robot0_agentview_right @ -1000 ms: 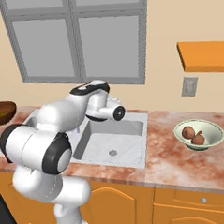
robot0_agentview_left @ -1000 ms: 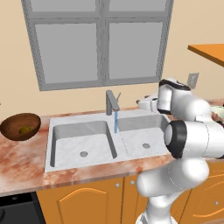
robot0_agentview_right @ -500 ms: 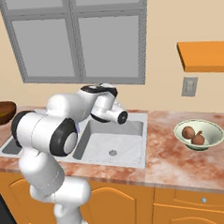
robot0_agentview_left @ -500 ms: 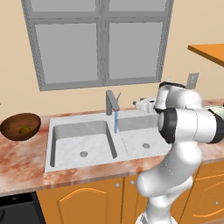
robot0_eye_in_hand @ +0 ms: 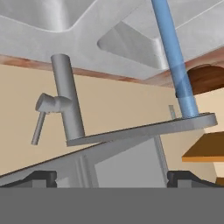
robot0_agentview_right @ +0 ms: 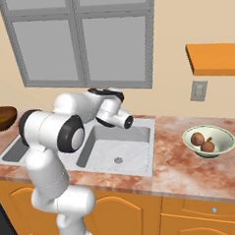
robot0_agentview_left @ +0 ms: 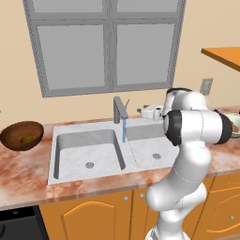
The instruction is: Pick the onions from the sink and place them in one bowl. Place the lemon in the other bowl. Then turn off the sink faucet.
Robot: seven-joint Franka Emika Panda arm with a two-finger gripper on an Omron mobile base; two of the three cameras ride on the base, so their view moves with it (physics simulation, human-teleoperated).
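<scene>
- Pincer [robot0_eye_in_hand: 112, 177] first: its two dark tips stand at their widest at the bottom of the hand view, with nothing between them, so you come to the tap empty-handed and ready to nudge.
- Faucet [robot0_eye_in_hand: 68, 98] is just ahead of those tips and looks upside down in the hand view because the hand is rolled over. Steer by the two base views, not by that view's up and down.
- Aim for the thin lever handle [robot0_eye_in_hand: 39, 127] that hangs off the short stub on the post. It sits off to one side of the line between the tips, so shift the hand sideways towards it before pressing on.
- Push the lever with one fingertip or the flank of the hand; I judge that clamping it isn't needed, and a slim rod like this could slip out of a squeeze.
- Keep clear of the spout [robot0_eye_in_hand: 144, 130], which crosses your path, and of the blue water stream [robot0_agentview_left: 124, 130] that runs down into the sink [robot0_agentview_left: 77, 165], a sign the tap is on.
- Farther off, the sorting looks done: both onions [robot0_agentview_right: 204, 142] lie in the pale bowl [robot0_agentview_right: 224, 147] on the worktop [robot0_agentview_right: 177, 170], well to the right of the basins.
- Lemon [robot0_agentview_left: 27, 138] rests in the dark wooden bowl [robot0_agentview_left: 16, 131] at the far left, so leave both alone.
</scene>
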